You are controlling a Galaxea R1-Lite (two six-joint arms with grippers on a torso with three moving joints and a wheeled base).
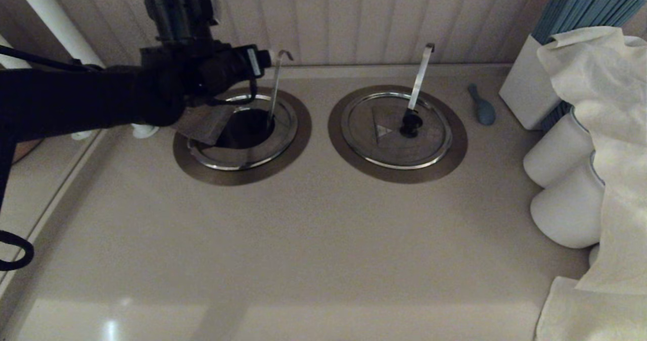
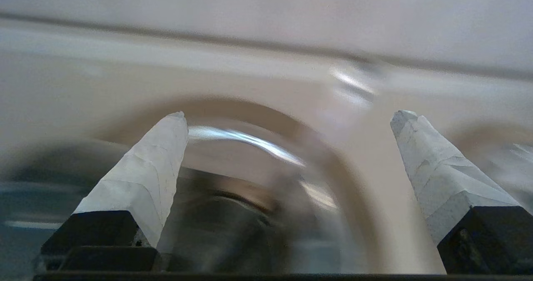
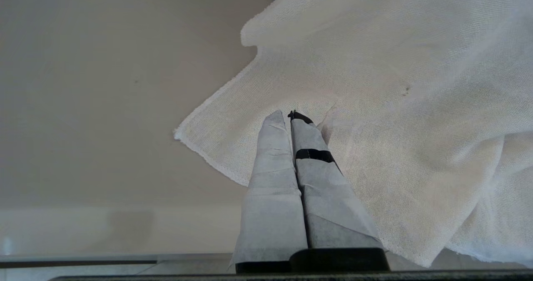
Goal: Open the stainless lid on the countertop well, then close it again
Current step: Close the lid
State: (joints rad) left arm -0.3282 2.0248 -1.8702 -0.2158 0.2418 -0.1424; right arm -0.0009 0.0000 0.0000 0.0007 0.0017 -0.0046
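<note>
The left arm (image 1: 76, 103) is a thick matte-black limb ending in a boxy black wrist block with a blocky camera housing on top, a small white label on its side and thin black cables looping off it. Up close, the left gripper (image 2: 289, 114) shows two tapered fingers (image 2: 145, 177) wrapped in creased pale-grey tape, each seated in a squared black base. Over on the right gripper (image 3: 290, 113), the fingers (image 3: 272, 181) wear the same wrinkled grey wrap, one crossed by a narrow black band with a bit of black peeking out at its tip, above a black mount.
</note>
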